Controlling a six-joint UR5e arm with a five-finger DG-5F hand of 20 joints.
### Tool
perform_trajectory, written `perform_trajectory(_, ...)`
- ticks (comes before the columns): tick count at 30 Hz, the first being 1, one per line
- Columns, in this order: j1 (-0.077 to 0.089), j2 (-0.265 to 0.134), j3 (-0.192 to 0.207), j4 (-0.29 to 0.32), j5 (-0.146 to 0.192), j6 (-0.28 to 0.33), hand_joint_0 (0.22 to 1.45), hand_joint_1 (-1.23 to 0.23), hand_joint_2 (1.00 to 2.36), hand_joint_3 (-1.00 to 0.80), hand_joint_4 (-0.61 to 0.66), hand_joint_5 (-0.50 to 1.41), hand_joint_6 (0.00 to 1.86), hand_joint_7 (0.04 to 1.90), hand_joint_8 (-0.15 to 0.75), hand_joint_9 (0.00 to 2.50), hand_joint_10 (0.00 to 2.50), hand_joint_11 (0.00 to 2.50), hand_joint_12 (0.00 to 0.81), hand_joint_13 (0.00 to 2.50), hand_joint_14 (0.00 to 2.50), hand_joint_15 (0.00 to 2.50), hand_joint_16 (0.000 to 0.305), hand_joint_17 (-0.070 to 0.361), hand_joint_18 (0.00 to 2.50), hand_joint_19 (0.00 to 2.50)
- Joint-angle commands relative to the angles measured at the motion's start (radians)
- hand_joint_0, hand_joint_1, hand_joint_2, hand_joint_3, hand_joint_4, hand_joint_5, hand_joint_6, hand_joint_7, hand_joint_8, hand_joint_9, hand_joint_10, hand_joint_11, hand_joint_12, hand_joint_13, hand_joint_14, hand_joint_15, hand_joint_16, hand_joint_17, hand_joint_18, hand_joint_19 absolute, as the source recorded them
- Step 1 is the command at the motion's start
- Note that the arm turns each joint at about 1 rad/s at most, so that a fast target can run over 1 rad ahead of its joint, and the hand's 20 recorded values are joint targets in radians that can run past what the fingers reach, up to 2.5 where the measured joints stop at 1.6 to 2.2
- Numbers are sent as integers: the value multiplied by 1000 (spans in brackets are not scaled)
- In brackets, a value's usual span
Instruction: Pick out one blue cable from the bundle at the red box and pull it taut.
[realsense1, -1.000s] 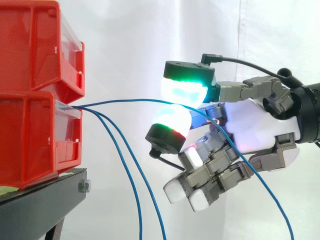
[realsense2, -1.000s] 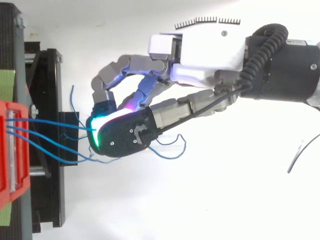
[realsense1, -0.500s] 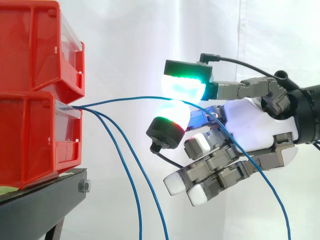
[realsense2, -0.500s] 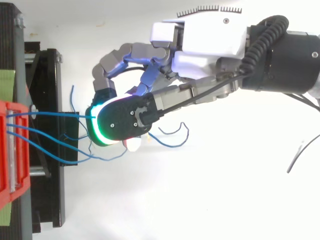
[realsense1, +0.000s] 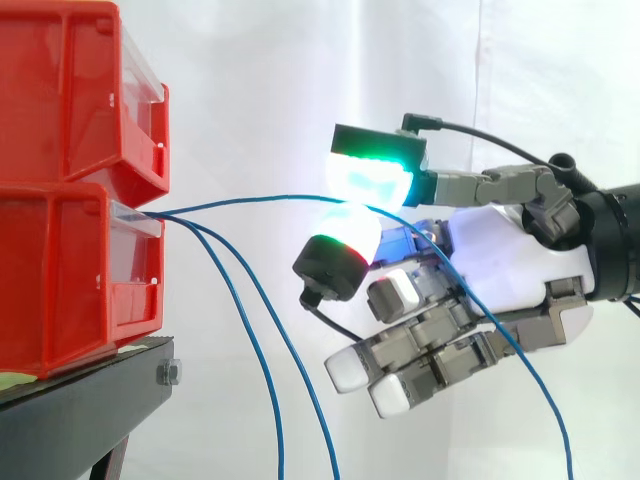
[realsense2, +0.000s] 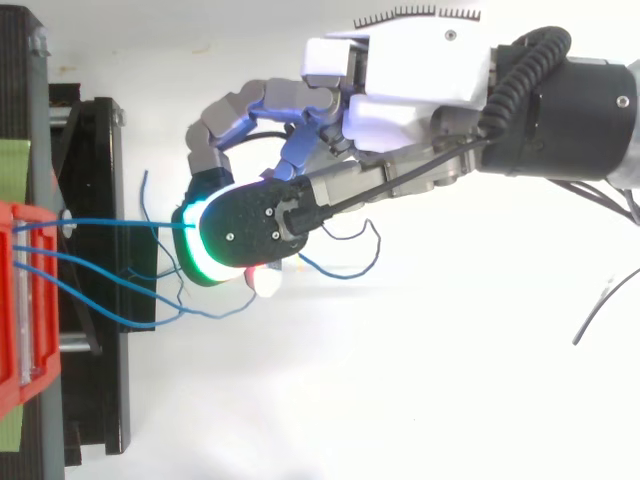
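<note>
So, side view first: two red bins stacked at frame left, upper bin (realsense1: 80, 90) on lower bin (realsense1: 70, 280). Both sit on a black stand (realsense1: 90, 400) in the lower-left corner, w/ a white curtain (realsense1: 260, 70) behind. The hand (realsense1: 510, 260) comes in from the right edge, centre-right of frame. Two glowing fingertips (realsense1: 372, 172) are closed together, one above the other: upper pad cyan-green, lower pad white w/ a green-red rim. The blue cable (realsense1: 260, 199) is pinched betw. them. It leaves the top front of the lower bin and runs right in a shallow upward bow, not quite straight, to the pinch. From there it slants down across the palm and exits at bottom right. The remaining fingers curl loosely under the palm, white tips toward lower left, w/ nothing in them. Two other blue cables (realsense1: 262, 340) come out of the same spot on the bin & droop steeply to the bottom edge, apart from the hand.

Top view: the hand reaches from upper right toward frame left. The dark back of the upper pad, green-rimmed, sits just right of the stand. The pinched cable runs nearly level from the bin front at the left edge into that pad. The other blue cables lie below it in frame, bending down-right, not gripped. A slack blue tail loops out right of the pad.
</note>
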Motion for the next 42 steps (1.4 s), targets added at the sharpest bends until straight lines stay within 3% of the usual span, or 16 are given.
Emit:
perform_trajectory(1, 1, 0, -35, 39, -2, 27, 708, -698, 1027, -212, -305, -222, 918, 1324, 234, 1091, 24, 714, 293, 769, 13, 316, 39, 88, 531, 459)
perform_trajectory(9, -1, 0, -52, 63, -52, 33, 703, -703, 1031, -155, -328, -215, 921, 1367, 234, 1092, 25, 727, 289, 771, 15, 327, 40, 89, 539, 479)
perform_trajectory(14, -7, 2, -52, 51, -138, 38, 698, -698, 1034, -111, -333, -211, 924, 1399, 234, 1126, 22, 723, 289, 776, 14, 334, 40, 91, 548, 494)
perform_trajectory(16, -19, 2, -52, 52, -186, 40, 699, -699, 1034, -110, -330, -209, 926, 1394, 234, 1123, 24, 724, 291, 780, 15, 334, 40, 91, 547, 493)
perform_trajectory(17, -24, 3, -52, 52, -192, 43, 698, -698, 1034, -106, -325, -209, 927, 1383, 235, 1124, 26, 723, 289, 781, 13, 331, 41, 91, 559, 496)
perform_trajectory(19, -28, 3, -52, 51, -193, 44, 697, -697, 1034, -103, -320, -208, 929, 1374, 237, 1124, 24, 730, 290, 781, 15, 334, 41, 91, 557, 495)
perform_trajectory(23, -30, 55, -52, 39, -186, 37, 696, -696, 1033, -100, -313, -208, 929, 1366, 238, 1123, 23, 718, 291, 779, 13, 327, 40, 91, 555, 500)
perform_trajectory(25, -30, 63, -52, 23, -184, 32, 694, -695, 1032, -104, -307, -208, 930, 1359, 237, 1119, 22, 726, 291, 778, 15, 326, 40, 91, 555, 502)
perform_trajectory(30, -42, 84, -54, -83, -180, 24, 693, -694, 1032, -105, -302, -208, 929, 1363, 246, 1096, 24, 725, 289, 759, 15, 325, 41, 92, 556, 501)
perform_trajectory(35, -48, 98, -66, -135, -181, 6, 692, -696, 1031, -110, -303, -208, 929, 1361, 237, 1066, 25, 703, 288, 744, 13, 323, 41, 92, 544, 510)
perform_trajectory(38, -50, 103, -94, -133, -178, 1, 692, -696, 1032, -109, -304, -208, 929, 1358, 236, 1061, 23, 701, 284, 741, 14, 326, 41, 91, 542, 520)
perform_trajectory(39, -50, 103, -117, -100, -164, 1, 691, -696, 1032, -107, -300, -208, 929, 1349, 233, 1061, 21, 705, 283, 741, 13, 322, 41, 91, 541, 528)
perform_trajectory(42, -48, 103, -123, -40, -129, 0, 690, -698, 1031, -111, -283, -208, 930, 1329, 235, 1060, 24, 711, 280, 749, 14, 340, 33, 73, 462, 529)
